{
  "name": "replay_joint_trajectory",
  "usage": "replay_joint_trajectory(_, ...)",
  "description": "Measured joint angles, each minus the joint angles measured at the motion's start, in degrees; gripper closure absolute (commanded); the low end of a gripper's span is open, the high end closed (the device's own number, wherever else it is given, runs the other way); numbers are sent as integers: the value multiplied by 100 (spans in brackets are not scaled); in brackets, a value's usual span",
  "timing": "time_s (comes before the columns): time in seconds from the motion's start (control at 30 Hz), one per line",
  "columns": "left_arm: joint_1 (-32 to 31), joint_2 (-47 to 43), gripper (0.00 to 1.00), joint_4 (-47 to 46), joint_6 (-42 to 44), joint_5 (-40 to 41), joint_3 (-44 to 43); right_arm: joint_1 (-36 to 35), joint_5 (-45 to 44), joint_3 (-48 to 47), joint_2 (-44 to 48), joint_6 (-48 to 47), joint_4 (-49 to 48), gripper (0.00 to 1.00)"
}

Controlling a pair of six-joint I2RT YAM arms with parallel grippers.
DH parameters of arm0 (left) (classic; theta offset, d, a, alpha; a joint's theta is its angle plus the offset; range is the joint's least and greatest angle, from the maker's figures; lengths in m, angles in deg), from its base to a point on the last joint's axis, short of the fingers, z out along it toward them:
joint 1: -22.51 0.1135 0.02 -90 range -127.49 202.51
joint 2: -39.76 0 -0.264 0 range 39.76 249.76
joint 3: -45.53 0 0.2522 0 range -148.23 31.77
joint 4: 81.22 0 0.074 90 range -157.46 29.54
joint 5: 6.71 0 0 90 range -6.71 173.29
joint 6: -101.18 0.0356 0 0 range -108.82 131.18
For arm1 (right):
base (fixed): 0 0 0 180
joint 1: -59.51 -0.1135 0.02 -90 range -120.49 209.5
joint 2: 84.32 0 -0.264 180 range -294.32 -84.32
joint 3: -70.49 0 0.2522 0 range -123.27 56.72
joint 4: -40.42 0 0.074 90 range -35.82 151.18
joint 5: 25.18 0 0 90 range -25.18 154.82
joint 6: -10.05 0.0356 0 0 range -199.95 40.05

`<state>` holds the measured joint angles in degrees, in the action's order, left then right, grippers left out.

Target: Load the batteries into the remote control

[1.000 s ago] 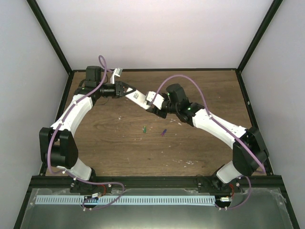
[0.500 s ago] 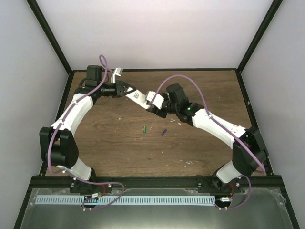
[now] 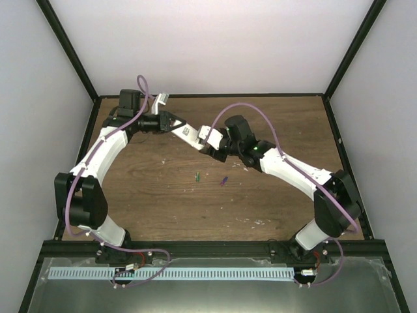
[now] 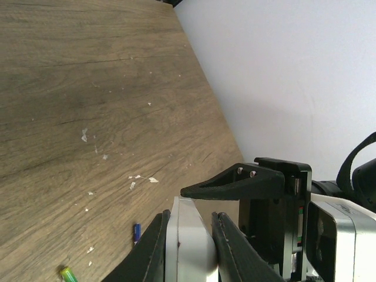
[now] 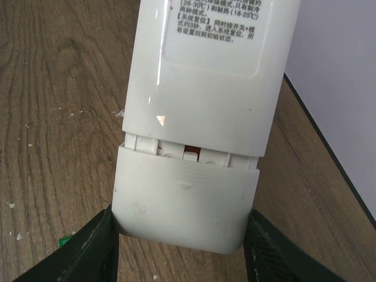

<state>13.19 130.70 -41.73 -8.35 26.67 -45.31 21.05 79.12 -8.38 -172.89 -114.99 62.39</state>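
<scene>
Beneath me, a brown wood table (image 3: 163, 195) — white flecks (image 4: 85, 136) on it — black frame (image 3: 339, 72) and pale walls (image 3: 215, 45) around.

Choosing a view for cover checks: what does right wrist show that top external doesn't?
Right wrist only: the remote control's printed back label, and its battery cover slid partly off, with slots showing in the gap.
Top external only: the left gripper clamping the remote's other end, and the purple battery.
Both: the remote, the right gripper at its cover end, the wooden table and the green battery, a sliver in the wrist view.
</scene>
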Motion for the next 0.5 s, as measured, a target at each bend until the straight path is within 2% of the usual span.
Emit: replay_joint_trajectory(0.5,2,0,100,105,35,146,-9,-4,-22,-2,-83,0,-24,72)
